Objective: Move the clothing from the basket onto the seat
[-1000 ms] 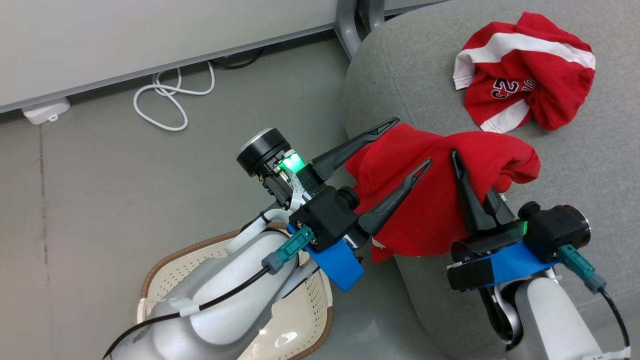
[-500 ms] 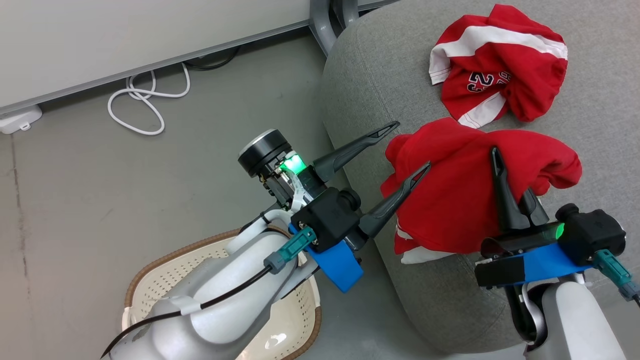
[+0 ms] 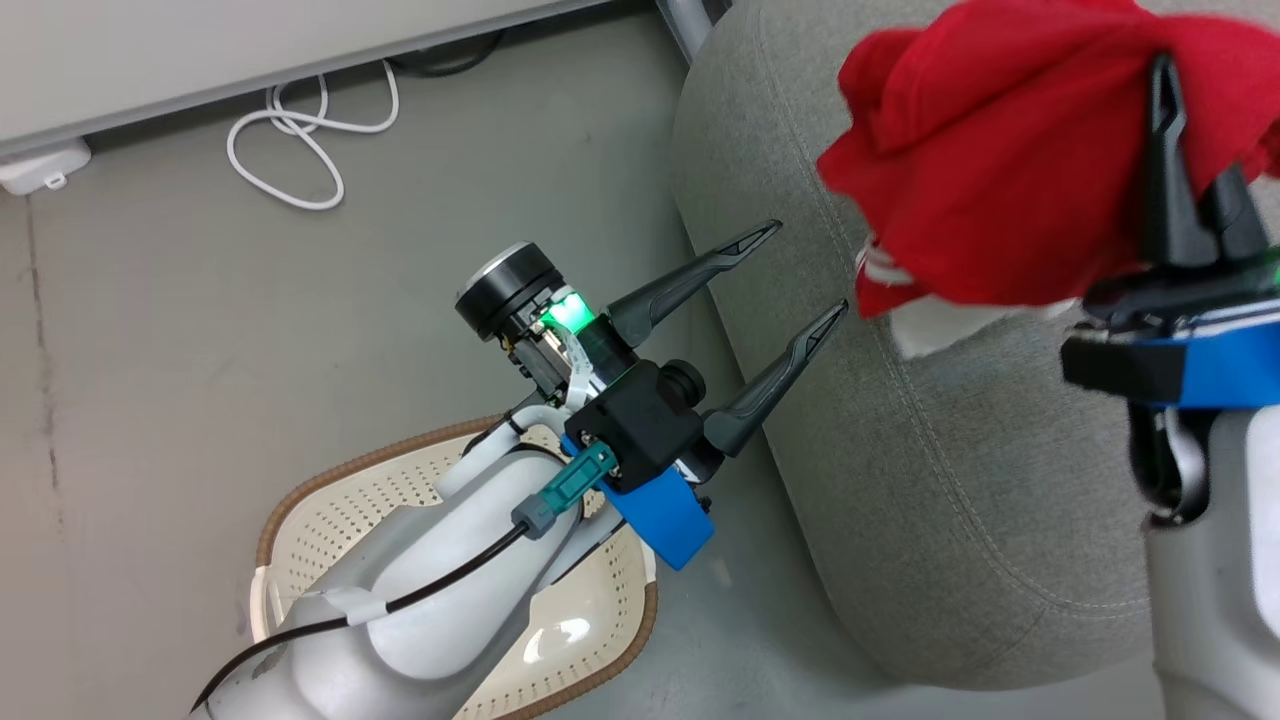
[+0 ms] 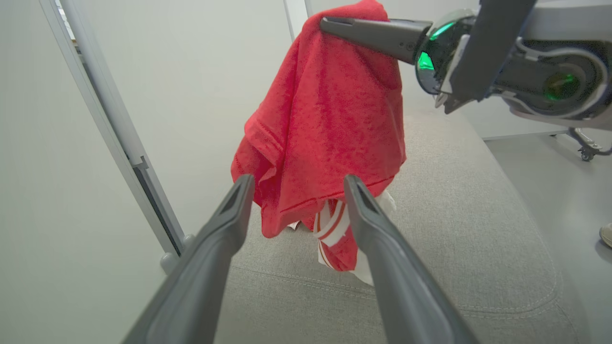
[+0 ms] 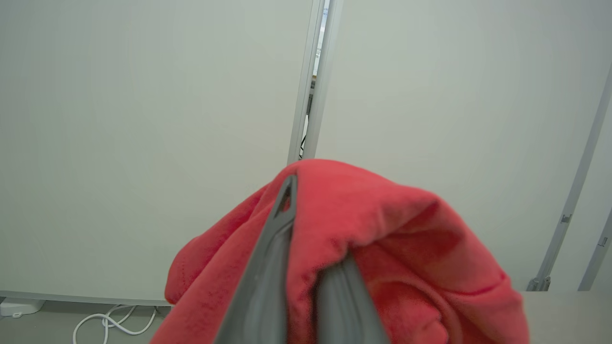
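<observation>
My right gripper (image 3: 1190, 140) is shut on the clothing, red shorts (image 3: 990, 160), and holds them in the air above the grey seat (image 3: 900, 450). In the left wrist view the shorts (image 4: 330, 110) hang from the right gripper's fingers (image 4: 373, 31), with a white-striped waistband (image 4: 334, 224) dangling just over the cushion (image 4: 478, 215). The right wrist view has red cloth (image 5: 382, 229) draped over my right gripper (image 5: 306, 229). My left gripper (image 3: 809, 268) is open with nothing in it beside the seat's left edge, above the cream basket (image 3: 330, 540). My left forearm hides much of the basket's inside.
A looped white cable (image 3: 300, 150) and a small white box (image 3: 45, 170) lie on the grey floor by the wall panel. A metal leg (image 3: 690, 15) stands behind the seat's corner. A caster wheel (image 4: 585, 155) is on the floor beyond the seat.
My right gripper has raised the red shorts higher and carried them away from the left fingers, further over the seat. The left gripper stays open. The head view has shifted.
</observation>
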